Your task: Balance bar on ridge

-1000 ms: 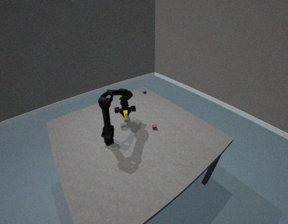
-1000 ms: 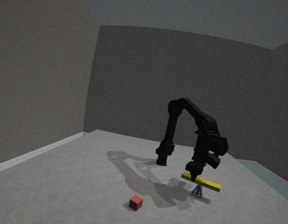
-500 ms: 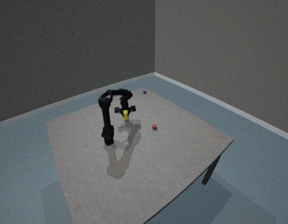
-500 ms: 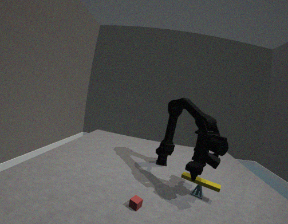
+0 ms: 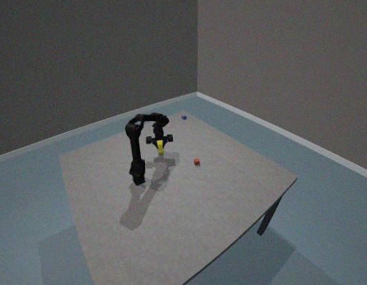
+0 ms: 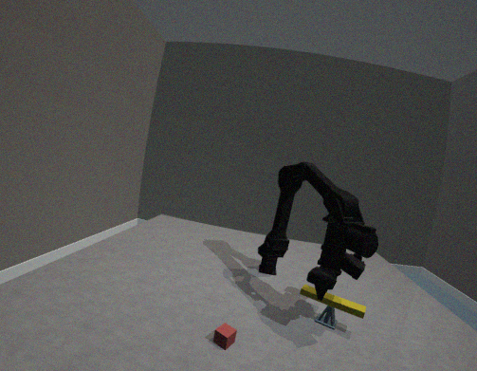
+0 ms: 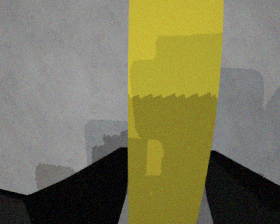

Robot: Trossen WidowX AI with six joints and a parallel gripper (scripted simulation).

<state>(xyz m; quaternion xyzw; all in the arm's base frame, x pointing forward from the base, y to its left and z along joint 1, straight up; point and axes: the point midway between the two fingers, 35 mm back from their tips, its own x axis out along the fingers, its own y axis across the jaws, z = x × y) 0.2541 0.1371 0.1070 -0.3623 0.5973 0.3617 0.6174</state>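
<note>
The yellow bar (image 5: 160, 144) (image 6: 346, 304) (image 7: 175, 50) lies across the top of the grey-blue ridge (image 6: 327, 319), with both ends clear of the table. It looks about level, though a small tilt is hard to tell. My gripper (image 5: 160, 149) (image 6: 321, 297) (image 7: 166, 158) points down over the bar. Its fingers stand slightly open, very close along both sides of the bar, which still lies between them. In the exterior view they are a little to the left of the ridge. The ridge is hidden in the top view and the wrist view.
A red cube (image 5: 196, 161) (image 6: 225, 336) stands on the table (image 5: 211, 206) (image 6: 109, 306), some way from the ridge. A small blue object (image 5: 184, 116) lies near the far corner of the table. Shadows of the arm fall around the ridge.
</note>
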